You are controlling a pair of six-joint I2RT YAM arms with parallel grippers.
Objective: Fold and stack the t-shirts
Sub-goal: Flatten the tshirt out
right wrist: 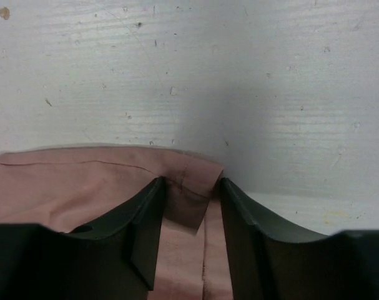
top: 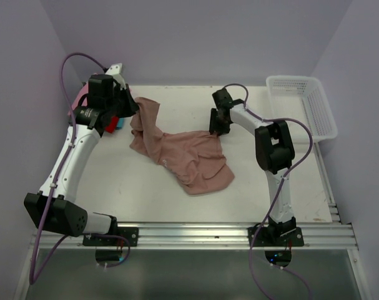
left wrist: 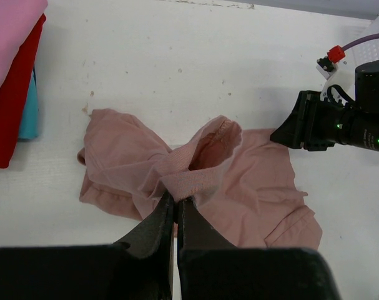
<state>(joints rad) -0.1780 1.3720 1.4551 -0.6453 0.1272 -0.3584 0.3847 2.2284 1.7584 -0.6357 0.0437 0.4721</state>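
A dusty-pink t-shirt (top: pixel 183 156) lies crumpled across the middle of the table. My left gripper (left wrist: pixel 175 199) is shut on a bunched ribbed edge of it near the collar (left wrist: pixel 217 140), lifting that end at the shirt's far left (top: pixel 145 115). My right gripper (right wrist: pixel 190 184) is down at the shirt's far right corner (top: pixel 213 130), jaws apart. A folded corner of the cloth (right wrist: pixel 192 178) lies between its fingers. Folded t-shirts are stacked at the far left: bright pink (left wrist: pixel 8 37) on top, red (left wrist: pixel 11 119), then blue (left wrist: pixel 28 112).
A white lattice basket (top: pixel 301 103) stands at the far right of the table. The side walls close in on both sides. The left arm's wrist reaches over the folded stack (top: pixel 114 123).
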